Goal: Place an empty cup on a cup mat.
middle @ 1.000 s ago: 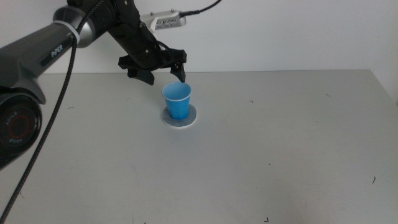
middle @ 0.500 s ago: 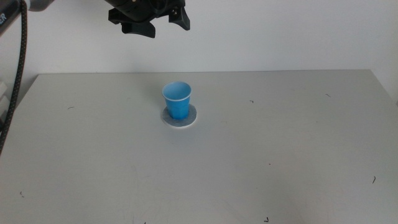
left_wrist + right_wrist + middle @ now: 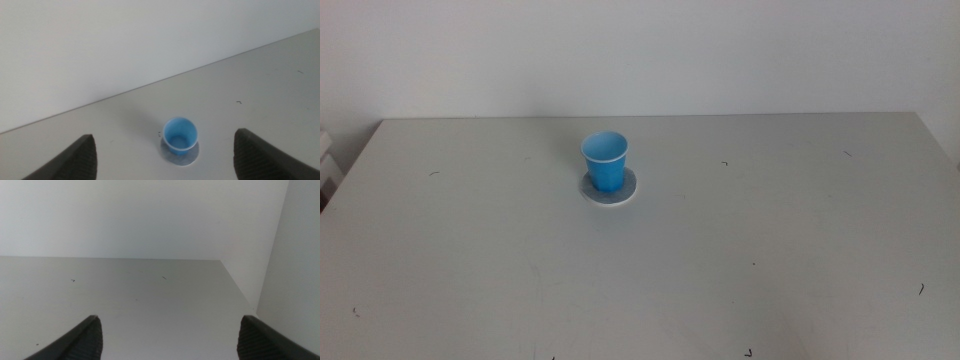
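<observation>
Upright, the cup [image 3: 605, 162] is seen resting on the cup mat [image 3: 610, 190], slightly left of centre on the grey table [image 3: 770, 250], with the mat's pale edge showing around the cup's base. Its inside appears empty in the left wrist view, though little of the bottom is shown there. No arm is visible in the middle view. The left gripper [image 3: 165, 155] is held well above the table and apart from the cup [image 3: 180, 135] and the cup mat [image 3: 186, 157], with its jaws spread wide. The right gripper [image 3: 167, 337] is held over a bare stretch of table [image 3: 150, 295] near a white wall [image 3: 295, 255], jaws likewise spread wide and holding nothing.
</observation>
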